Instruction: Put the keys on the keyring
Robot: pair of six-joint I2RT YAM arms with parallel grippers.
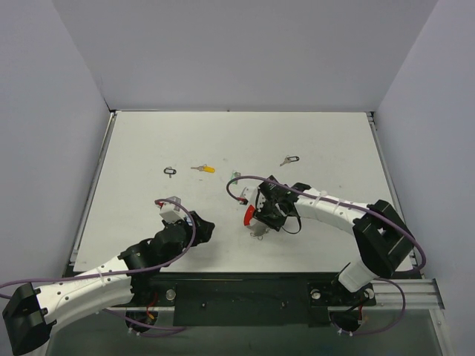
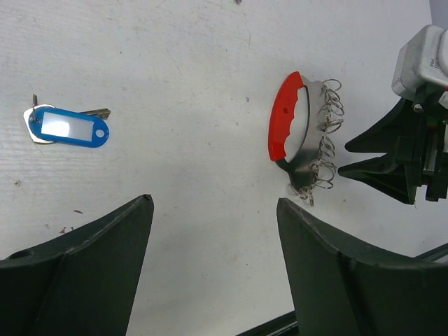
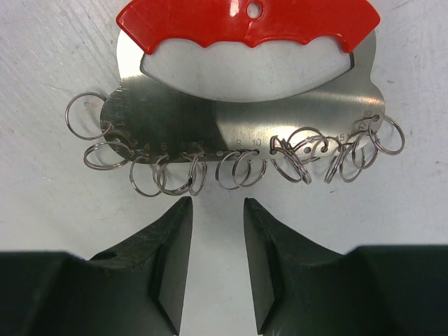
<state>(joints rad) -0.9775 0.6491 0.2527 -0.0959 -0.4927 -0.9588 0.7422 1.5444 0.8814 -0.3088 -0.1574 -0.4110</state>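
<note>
Beside keyring (image 3: 245,105), right hand (image 3: 215,204) ajar, left hand (image 2: 213,201) wide open, blue key (image 2: 66,127) left-wrist only

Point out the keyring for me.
In the top view the keyring lies flat near the middle of the table, just ahead of the right tool, with its row of loops facing that tool.

Top view: keyring (image 1: 250,216) partly hidden under right gripper (image 1: 261,217); keys (image 1: 202,169) too small for detail.
</note>
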